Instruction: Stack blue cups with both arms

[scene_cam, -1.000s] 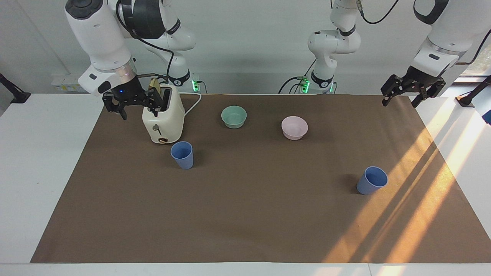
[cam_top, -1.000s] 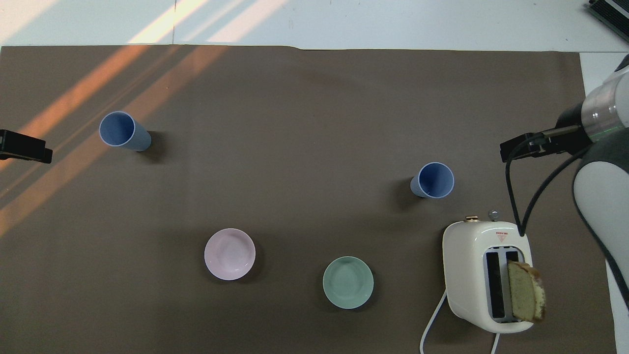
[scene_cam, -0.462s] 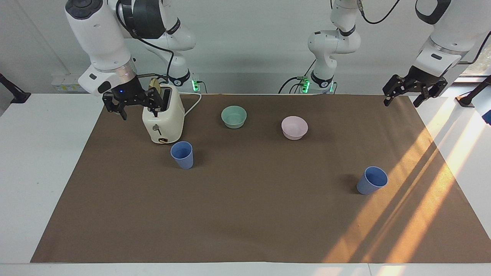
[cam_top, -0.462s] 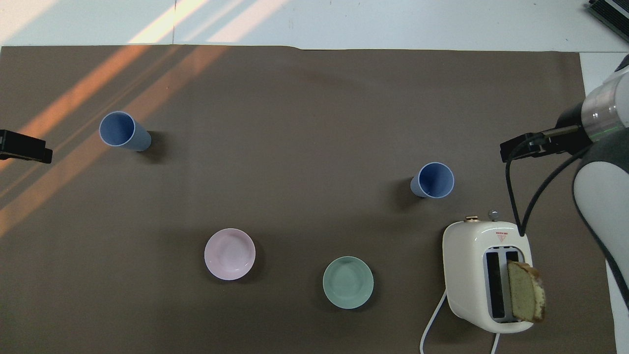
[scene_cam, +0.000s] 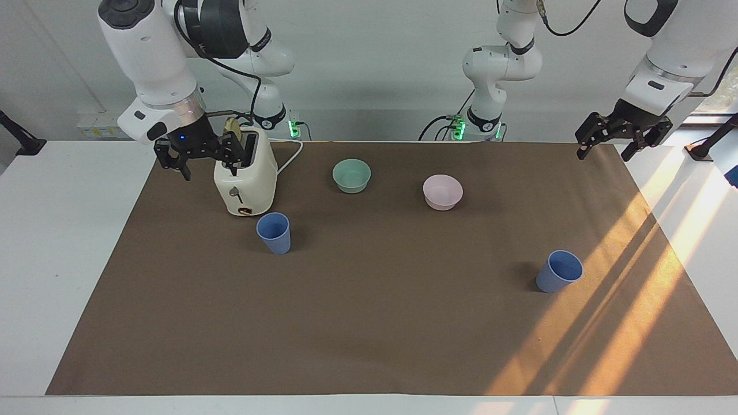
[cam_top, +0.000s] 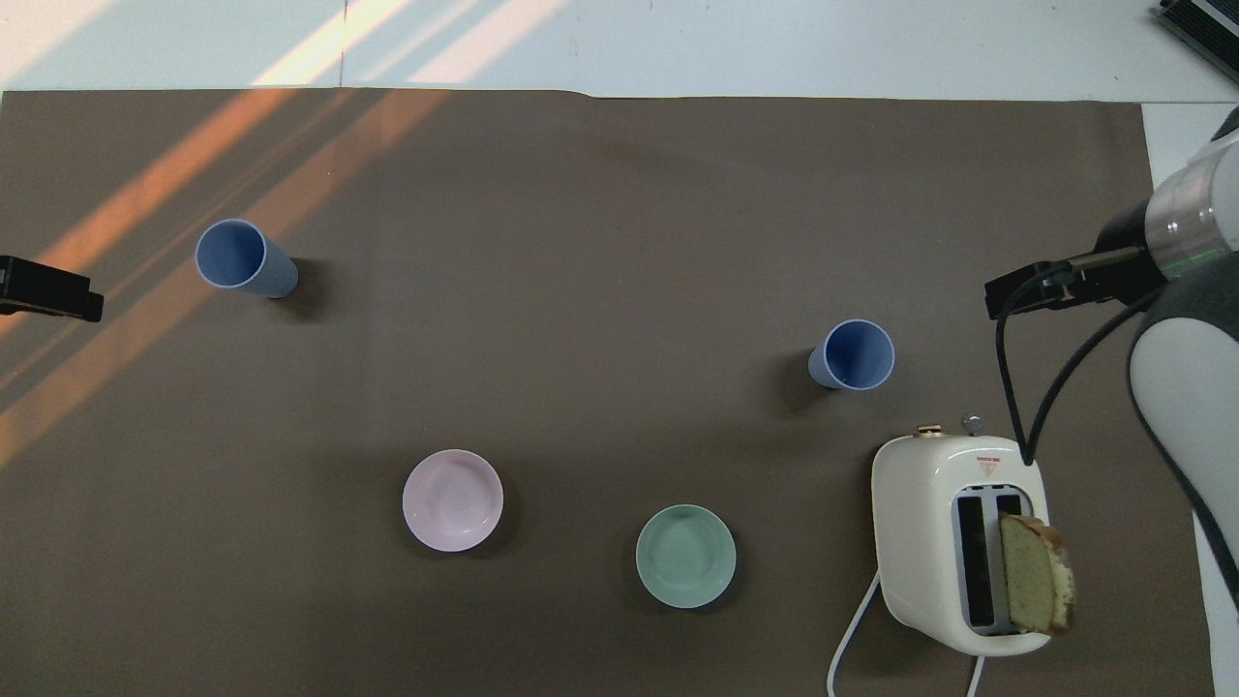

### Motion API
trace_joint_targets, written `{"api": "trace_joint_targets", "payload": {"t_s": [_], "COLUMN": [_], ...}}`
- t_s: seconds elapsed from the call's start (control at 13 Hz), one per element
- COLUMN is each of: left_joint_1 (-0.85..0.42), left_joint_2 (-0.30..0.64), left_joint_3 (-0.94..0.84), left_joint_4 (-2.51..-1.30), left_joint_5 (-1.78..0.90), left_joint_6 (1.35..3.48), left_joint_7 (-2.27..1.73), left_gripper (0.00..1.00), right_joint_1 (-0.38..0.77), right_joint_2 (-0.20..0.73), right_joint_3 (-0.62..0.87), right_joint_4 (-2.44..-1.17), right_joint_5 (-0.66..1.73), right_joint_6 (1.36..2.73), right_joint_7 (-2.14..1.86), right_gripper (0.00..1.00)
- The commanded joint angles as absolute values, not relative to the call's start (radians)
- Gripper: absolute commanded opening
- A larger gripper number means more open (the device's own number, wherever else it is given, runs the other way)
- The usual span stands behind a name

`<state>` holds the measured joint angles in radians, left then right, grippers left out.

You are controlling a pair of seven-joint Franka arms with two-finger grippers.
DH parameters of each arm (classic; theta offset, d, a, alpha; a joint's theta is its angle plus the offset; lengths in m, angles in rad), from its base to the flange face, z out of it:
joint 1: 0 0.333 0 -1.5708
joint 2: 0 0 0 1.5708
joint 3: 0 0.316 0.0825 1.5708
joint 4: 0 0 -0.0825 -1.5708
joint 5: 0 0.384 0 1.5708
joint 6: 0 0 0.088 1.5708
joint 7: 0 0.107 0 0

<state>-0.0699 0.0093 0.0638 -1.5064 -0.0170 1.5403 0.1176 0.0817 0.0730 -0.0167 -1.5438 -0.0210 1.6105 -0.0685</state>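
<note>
- Since a second ago: left gripper has stayed still at the mat's corner on the left arm's end; right gripper and all objects unchanged.
- Both claws spread wide, empty, touching nothing.
- Right gripper hangs beside the toaster, which holds a bread slice.
- Blue cups upright, well apart: one just beside the toaster, one near the sunlit edge.
- Green bowl and pink bowl near the robots' edge.
</note>
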Motion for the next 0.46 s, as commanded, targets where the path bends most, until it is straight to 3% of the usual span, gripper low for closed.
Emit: {"api": "trace_joint_targets", "payload": {"t_s": [0.0, 0.38], "left_joint_1": [-0.048, -0.002], "left_joint_2": [-0.015, -0.017], "left_joint_3": [0.055, 0.055], "left_joint_4": [-1.534, -1.545], "left_joint_5": [-0.005, -0.015], "left_joint_6": [1.554, 1.565], "left_joint_7": [0.169, 0.205], "left_gripper": [1.0, 1.0], "right_joint_1": [0.071, 0.071], "right_joint_2": [0.061, 0.061], "right_joint_3": [-0.009, -0.009], "right_joint_4": [-1.557, -1.557], "right_joint_5": [-0.02, -0.02], "right_joint_6": [1.617, 1.617], "right_joint_7": [-0.054, -0.054], "right_gripper": [1.0, 1.0]}}
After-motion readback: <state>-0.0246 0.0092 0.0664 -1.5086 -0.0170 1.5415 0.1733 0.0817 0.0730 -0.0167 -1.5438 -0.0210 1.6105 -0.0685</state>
